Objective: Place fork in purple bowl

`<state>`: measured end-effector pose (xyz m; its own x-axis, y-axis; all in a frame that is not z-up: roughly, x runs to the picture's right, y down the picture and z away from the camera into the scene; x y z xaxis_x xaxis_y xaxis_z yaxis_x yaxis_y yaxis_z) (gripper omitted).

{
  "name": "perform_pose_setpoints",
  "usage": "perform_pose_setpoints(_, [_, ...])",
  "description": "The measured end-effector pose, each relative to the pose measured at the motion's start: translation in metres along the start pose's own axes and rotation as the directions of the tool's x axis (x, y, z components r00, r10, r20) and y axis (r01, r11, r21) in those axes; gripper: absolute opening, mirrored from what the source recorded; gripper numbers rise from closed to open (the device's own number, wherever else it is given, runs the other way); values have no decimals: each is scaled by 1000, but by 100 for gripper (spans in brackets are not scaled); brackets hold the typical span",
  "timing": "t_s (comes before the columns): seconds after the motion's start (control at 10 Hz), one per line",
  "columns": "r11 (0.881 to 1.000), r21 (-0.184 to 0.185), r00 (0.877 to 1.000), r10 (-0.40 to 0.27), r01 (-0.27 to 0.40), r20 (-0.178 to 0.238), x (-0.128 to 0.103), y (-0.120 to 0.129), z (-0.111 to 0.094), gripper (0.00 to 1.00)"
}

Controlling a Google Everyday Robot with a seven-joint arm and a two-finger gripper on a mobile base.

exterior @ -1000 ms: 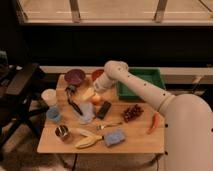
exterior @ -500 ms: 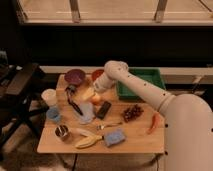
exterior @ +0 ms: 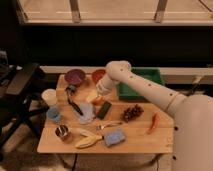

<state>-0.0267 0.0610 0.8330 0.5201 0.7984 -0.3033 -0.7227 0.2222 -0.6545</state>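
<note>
- Moved slightly since half a second ago, as far as can be made out: arm shifted, gripper a little further to the right (exterior: 100, 93), nothing displaced on the table (exterior: 150, 142).
- Sits low over the table's middle, just on the near-edge side of the orange-red bowl (exterior: 98, 75); open or closed, cannot tell.
- Seemingly not holding the fork (exterior: 109, 125), which lies flat closer to the near edge, just behind the blue sponge (exterior: 115, 137) and apart from the gripper.
- Direction from gripper to fork: toward the near edge and slightly toward the right edge.
- Long axis of the fork: roughly parallel to the near edge, a little tilted. Cannot tell which end carries the tines.
- Purple bowl (exterior: 75, 76) near the far-left corner, beside the orange-red bowl, so on the opposite side of the gripper from the fork.
- Judged next: reach toward the near edge, turn the wrist to close across the slim handle, then carry the fork back over the clutter to the far-left corner.
- Not to be confused with the black-handled utensil (exterior: 75, 105) toward the left edge.
</note>
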Motion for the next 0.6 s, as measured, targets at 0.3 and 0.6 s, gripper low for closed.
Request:
perform_pose_setpoints(0.3, [998,14,998,-57,57,-41,38,-5,-10,78])
perform_pose_setpoints(0.6, [998,32,995,-60,63,-85,72,-21,-17,78])
